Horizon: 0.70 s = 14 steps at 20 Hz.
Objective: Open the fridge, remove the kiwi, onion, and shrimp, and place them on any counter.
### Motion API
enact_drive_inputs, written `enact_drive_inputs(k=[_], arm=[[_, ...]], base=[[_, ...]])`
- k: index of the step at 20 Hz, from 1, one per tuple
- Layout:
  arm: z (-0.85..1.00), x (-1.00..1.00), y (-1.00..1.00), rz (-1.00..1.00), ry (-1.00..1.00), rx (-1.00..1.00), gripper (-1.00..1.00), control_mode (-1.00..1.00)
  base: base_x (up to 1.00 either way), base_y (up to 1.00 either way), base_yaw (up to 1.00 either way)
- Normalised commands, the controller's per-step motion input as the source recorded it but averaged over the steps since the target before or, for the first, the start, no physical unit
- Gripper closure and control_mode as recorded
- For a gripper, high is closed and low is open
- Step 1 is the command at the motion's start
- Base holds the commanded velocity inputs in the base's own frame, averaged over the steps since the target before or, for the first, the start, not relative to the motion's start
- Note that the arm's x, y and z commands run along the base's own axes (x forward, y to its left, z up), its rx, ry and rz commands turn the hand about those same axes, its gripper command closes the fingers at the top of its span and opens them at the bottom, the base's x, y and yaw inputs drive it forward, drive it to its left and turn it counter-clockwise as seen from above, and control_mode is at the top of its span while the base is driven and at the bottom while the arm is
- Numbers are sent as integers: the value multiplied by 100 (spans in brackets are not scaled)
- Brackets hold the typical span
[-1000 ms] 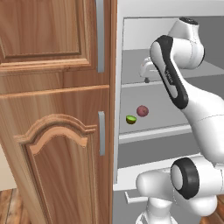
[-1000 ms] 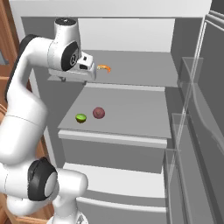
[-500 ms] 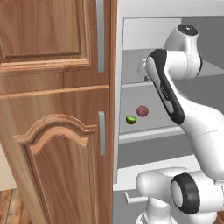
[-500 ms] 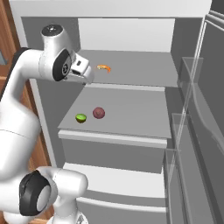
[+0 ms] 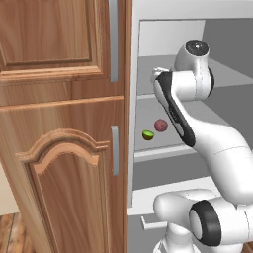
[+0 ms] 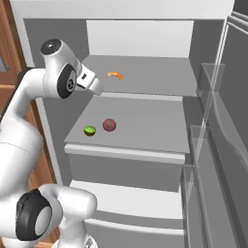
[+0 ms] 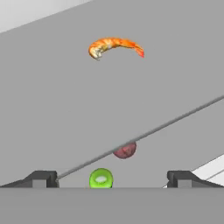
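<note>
The fridge (image 6: 140,38) stands open with its white interior showing. On its upper shelf lies the orange shrimp (image 6: 115,75) (image 7: 114,46). One shelf down, the lime-green kiwi (image 6: 89,130) (image 5: 147,135) (image 7: 101,179) sits just left of the reddish-purple onion (image 6: 109,125) (image 5: 160,125) (image 7: 125,151). My gripper (image 6: 97,88) (image 7: 113,181) hangs at the upper shelf's front left, short of the shrimp. It is open and holds nothing. The counter is out of view.
A brown wooden cabinet (image 5: 59,123) with grey bar handles stands close on the fridge's left. The open fridge door (image 6: 227,121) with clear bins (image 6: 213,92) lines the right side. A white bottom drawer (image 6: 131,203) sits below the shelves.
The hand has drawn back slightly left and down from the shrimp while the elbow sank. The gripper stays open; the food has not moved.
</note>
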Motion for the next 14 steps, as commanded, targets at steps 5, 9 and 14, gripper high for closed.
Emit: enact_drive_inputs(k=[5,9,14], arm=[[1,54,0,0,4,-1,-100,-100],[0,51,-8,0,12,-1,-100,-100],[0,47,-1,0,9,-1,-100,-100]], base=[[0,0,0],[0,0,0],[0,0,0]])
